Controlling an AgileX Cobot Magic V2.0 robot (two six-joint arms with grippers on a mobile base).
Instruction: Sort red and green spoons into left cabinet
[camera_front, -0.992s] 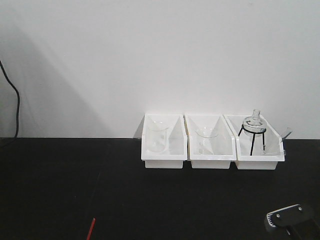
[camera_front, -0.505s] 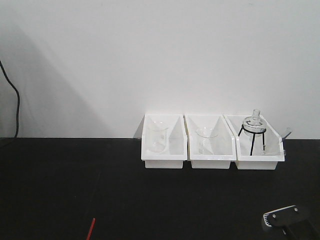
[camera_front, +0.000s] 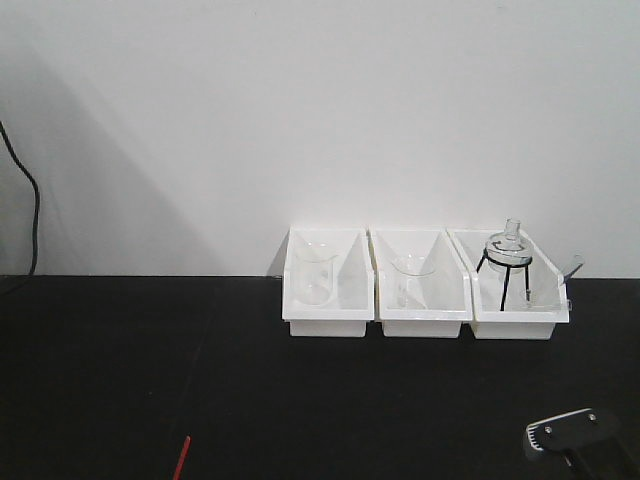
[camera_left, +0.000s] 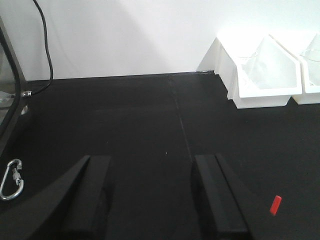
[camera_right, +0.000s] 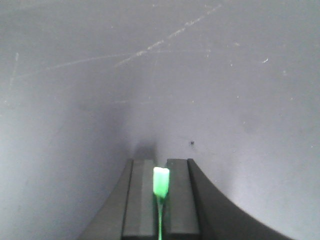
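I'm pinching the light, slippery green spoon in the right gripper jaws. The left gripper jaws are gaping. The red spoon is lying well before the white bins; I'd take it mid-handle.

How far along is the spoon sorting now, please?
Done: nothing visibly stored. In hand: the right gripper pinches the green spoon. Remaining: the red spoon lies on the black table, near the open left gripper; both must go to the cabinet, not clearly in view.
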